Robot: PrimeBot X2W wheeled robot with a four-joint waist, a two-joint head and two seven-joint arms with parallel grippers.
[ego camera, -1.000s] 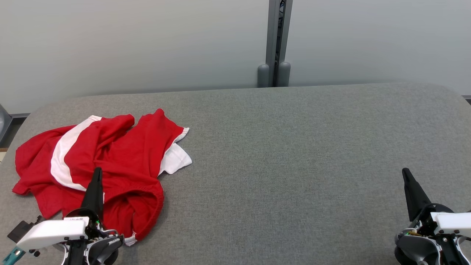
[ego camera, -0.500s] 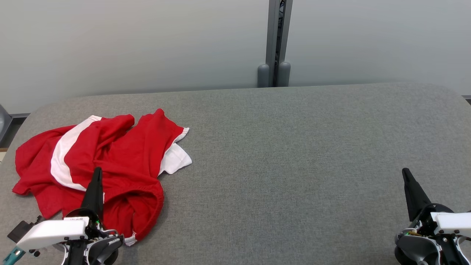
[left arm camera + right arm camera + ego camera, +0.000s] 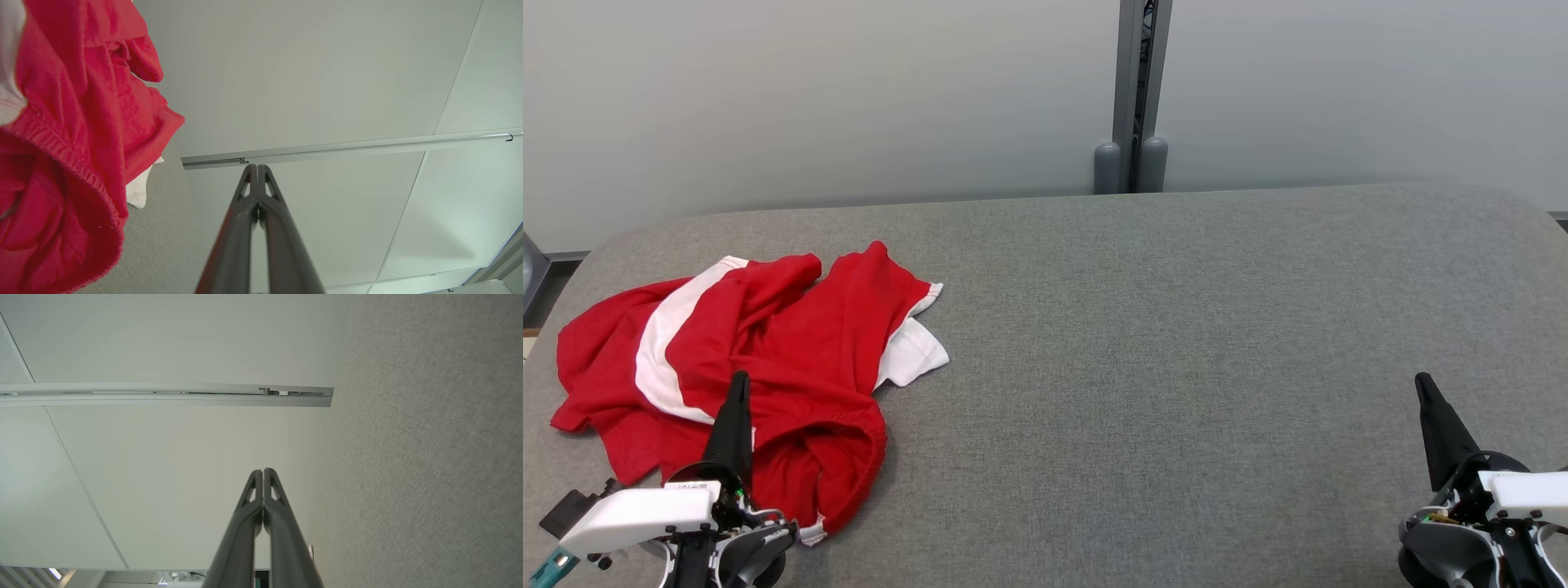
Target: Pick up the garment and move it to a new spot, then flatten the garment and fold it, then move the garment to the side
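Left arm pose: the left gripper (image 3: 739, 379) was held well above the table at its near edge, its pale wrist block behind it and its fingers pointing away from the robot toward the wall (image 3: 849, 98).
Left gripper state: in its wrist view the left gripper (image 3: 257, 167) had its two fingers pressed together with nothing between them.
Right arm pose: the right gripper (image 3: 1421, 380) mirrored it, fingers leaning slightly inward.
Right gripper state: the right gripper (image 3: 262, 471) was clenched and empty, over bare table.
Garment place: the red and white garment (image 3: 792, 351) lay crumpled below and ahead of the left fingers, well apart from the right gripper; the fingers were above the cloth, not touching it.
Garment axis: its long axis ran crosswise to the left fingers.
Garment heading: a white corner pointed toward the right gripper, and in the left wrist view the garment (image 3: 61, 143) showed an elastic-gathered edge just beside the fingers.
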